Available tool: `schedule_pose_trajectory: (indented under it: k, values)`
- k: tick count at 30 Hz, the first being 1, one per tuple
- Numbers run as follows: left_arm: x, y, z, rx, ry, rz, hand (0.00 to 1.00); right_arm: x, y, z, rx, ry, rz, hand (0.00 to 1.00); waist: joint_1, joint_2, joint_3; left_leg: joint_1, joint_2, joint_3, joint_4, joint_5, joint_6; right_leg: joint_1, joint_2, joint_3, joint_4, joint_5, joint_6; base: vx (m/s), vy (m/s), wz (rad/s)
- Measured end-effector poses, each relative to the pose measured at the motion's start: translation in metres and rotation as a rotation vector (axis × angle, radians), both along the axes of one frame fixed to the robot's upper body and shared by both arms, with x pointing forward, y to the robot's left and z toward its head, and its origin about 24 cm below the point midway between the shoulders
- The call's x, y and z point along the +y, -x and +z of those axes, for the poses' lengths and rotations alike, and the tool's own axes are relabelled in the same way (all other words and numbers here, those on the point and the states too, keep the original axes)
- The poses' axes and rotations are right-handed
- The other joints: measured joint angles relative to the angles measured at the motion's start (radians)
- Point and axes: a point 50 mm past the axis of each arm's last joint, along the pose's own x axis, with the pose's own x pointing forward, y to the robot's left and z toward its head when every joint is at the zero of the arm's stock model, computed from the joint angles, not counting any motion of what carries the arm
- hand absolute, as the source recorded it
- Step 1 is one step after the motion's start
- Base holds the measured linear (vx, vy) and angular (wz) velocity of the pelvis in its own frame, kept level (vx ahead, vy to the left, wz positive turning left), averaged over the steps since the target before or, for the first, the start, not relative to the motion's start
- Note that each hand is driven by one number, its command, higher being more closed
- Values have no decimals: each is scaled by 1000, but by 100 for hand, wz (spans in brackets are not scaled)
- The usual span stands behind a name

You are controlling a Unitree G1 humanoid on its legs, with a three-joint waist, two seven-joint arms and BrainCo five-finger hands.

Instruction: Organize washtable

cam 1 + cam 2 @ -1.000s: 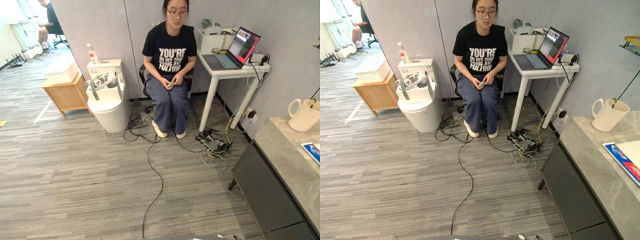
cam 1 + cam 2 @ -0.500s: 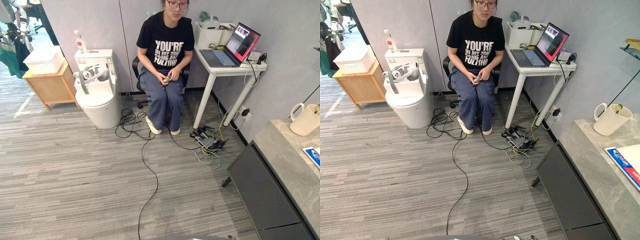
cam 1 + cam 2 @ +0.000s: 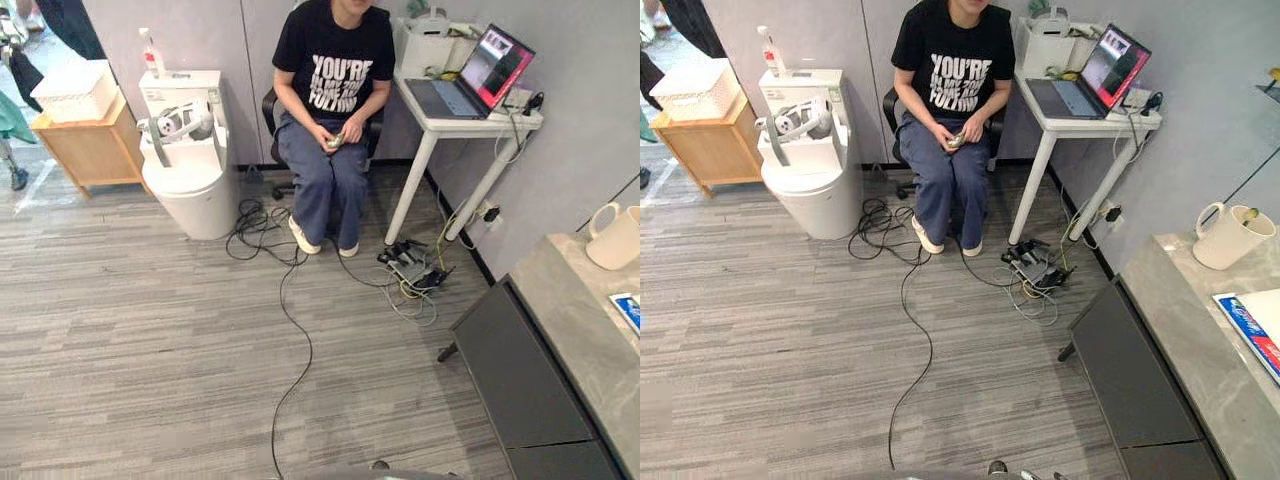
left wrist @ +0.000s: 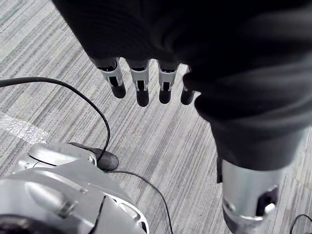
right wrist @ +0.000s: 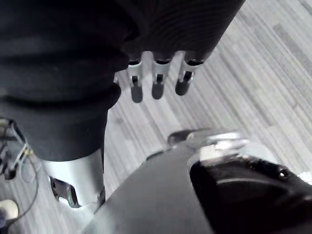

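1. A grey stone-look surface, the washtable, runs along the right hand's side of the room, with a dark cabinet front beneath it.
2. On the surface stand one cream mug at its far end and one flat blue and red packet nearer the robot. The two are apart.
3. The left hand hangs over the floor, a grey striped carpet, with its fingers straight and holding nothing.
4. The right hand also hangs over the carpet, fingers straight and empty. It does not touch the surface.
5. Well ahead of both hands, one person in a black printed T-shirt and blue trousers sits on a chair against a grey wall, holding a small object in the lap.
6. On the right hand's side of the person stands one white table with one open laptop on it. One power strip with plugs lies on the floor by its legs.
7. On the left hand's side of the person is one white toilet with one bottle on its tank.
8. Beyond that stands one low wooden cabinet with one white basket on top.
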Motion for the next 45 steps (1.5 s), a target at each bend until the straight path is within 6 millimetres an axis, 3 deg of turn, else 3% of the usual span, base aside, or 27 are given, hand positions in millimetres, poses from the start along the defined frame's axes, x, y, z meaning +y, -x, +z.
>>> schedule_pose_trajectory:
  k: [2,5,7,8,9,10,11,14,16,17,18,20,21,22,23,25,28,30,31,32,33,35,37,38,40,43,45]
  values:
    - [0,-2,0,-10,0,10,0,0,-4,0,-8,0,1,0,2,-1,11,-33,8,-4,61,-33,3,-8,-2,-1,6,0,0,-41,-6,3]
    - [-5,-6,-1,-21,12,9,0,-3,-10,1,-23,2,-24,0,-3,8,38,-124,21,-39,257,-163,12,-44,-25,-25,98,-78,23,-35,87,17]
    - [-10,-15,-1,-39,23,-21,0,-12,-9,4,-42,27,-50,0,2,42,68,-156,36,-68,385,-262,46,-105,-57,-40,357,-167,10,45,173,16]
    - [-12,-15,-2,-31,27,-39,0,-14,-14,6,-64,35,-45,0,1,49,89,-135,37,-69,407,-294,70,-220,-91,-54,619,-160,-60,54,130,-8]
    - [-11,-13,-2,-27,24,-42,0,-14,-14,6,-69,36,-44,0,-2,52,96,-119,38,-70,406,-302,78,-275,-103,-52,725,-144,-88,103,143,-16]
    - [-6,-13,0,-22,10,-52,0,-13,-16,6,-74,34,-43,0,-5,52,99,-78,51,-68,399,-314,85,-344,-93,-59,848,-166,-59,204,120,-15]
    - [0,-15,1,-24,-4,-61,0,-8,-15,5,-61,19,-43,0,-4,29,104,-31,52,-65,363,-317,84,-387,-67,-81,851,-190,-42,248,86,-11]
    - [4,-36,4,-65,-22,-113,0,-1,-6,1,-18,-6,-55,0,-10,13,106,37,48,-76,270,-306,75,-454,16,-153,631,-191,-48,432,16,22]
    - [0,-47,4,-89,-16,-129,0,1,6,-2,37,-27,-97,0,-39,22,111,105,37,-98,181,-301,60,-477,76,-198,457,-128,-82,591,-20,55]
    - [0,-45,4,-88,-19,-131,0,1,12,-3,53,-29,-109,0,-47,31,104,155,32,-105,149,-297,20,-472,97,-206,416,-105,-120,685,-39,59]
    - [-6,-50,4,-103,-10,-132,0,-4,22,-3,71,-24,-163,0,-64,56,100,157,59,-133,238,-289,-2,-444,128,-199,453,-42,-208,719,-48,38]
    - [-9,-53,4,-116,-4,-131,0,-12,19,0,45,-1,-193,0,-58,83,96,89,100,-130,412,-237,-82,-409,144,-198,442,-78,-208,730,-77,0]
    - [-13,-54,4,-134,5,-73,0,-18,9,3,-10,23,-200,0,-62,104,107,-36,142,-148,717,-54,-92,-346,177,-187,418,-118,-212,712,-104,-31]
    - [-14,-53,3,-135,10,-49,0,-20,4,5,-32,31,-204,0,-56,114,108,-86,167,-156,835,50,-112,-314,197,-172,400,-131,-214,704,-94,-66]
    - [-16,-50,3,-138,12,-21,0,-22,-5,8,-68,41,-203,0,-54,127,109,-174,217,-140,1052,59,-117,-243,238,-132,365,-155,-216,697,-28,-100]
    - [-13,-51,4,-147,3,-20,0,-15,-17,9,-112,34,-222,0,-21,89,115,-273,246,-93,1222,3,-40,-99,258,-11,296,-167,-216,718,30,-127]
    - [-10,-54,7,-162,-23,-38,0,-5,-33,11,-159,10,-215,0,1,48,107,-403,200,-82,1107,-98,11,9,232,192,224,-164,-206,540,200,-157]
    - [-13,-55,8,-163,-28,-32,0,0,-51,14,-197,2,-190,0,8,46,103,-428,99,-241,814,-160,3,-6,203,385,242,-166,-132,448,443,-258]
    - [-20,-51,6,-152,-11,-13,0,3,-57,15,-217,-5,-184,0,35,71,100,-385,83,-429,594,-172,-27,-47,232,470,295,-164,-100,332,531,-356]
    - [-29,-44,3,-138,12,14,0,-6,-55,16,-221,17,-182,0,31,119,83,-320,104,-595,450,-149,-44,-78,259,520,334,-184,-68,328,569,-378]
    - [-32,-43,2,-132,24,17,0,-8,-55,17,-223,25,-184,0,22,132,75,-294,117,-639,431,-193,-156,-102,272,551,351,-199,-45,259,578,-370]
    - [-11,-51,8,-154,-47,16,0,0,-49,14,-202,4,-191,0,23,91,55,-289,164,-353,499,-250,-103,-214,253,554,399,-157,-4,138,582,-364]
    - [-1,-74,15,-214,-78,-10,0,2,-48,13,-194,-3,-195,0,14,76,48,-267,186,-193,530,-264,-90,-238,167,314,412,-141,-5,-6,433,-261]
    - [2,-88,19,-251,-87,-13,0,1,-47,13,-190,-4,-192,0,16,76,48,-233,197,-103,526,-267,-84,-235,87,115,452,-161,-40,-61,297,-194]
    - [4,-97,22,-280,-92,-10,0,0,-45,13,-188,-7,-186,0,22,83,42,-193,218,10,526,-275,-69,-204,10,-11,507,-176,-64,-89,203,-183]
    - [2,-104,22,-291,-73,-17,0,-4,-39,11,-176,-9,-241,0,23,91,32,-183,243,101,528,-302,-32,-161,-70,-35,505,-173,-61,-163,6,-152]
    - [-2,-94,14,-232,-40,-39,0,-9,-30,8,-145,-20,-298,0,25,86,21,-186,250,153,527,-303,-31,-128,-182,-67,445,-98,-88,-155,-223,-119]
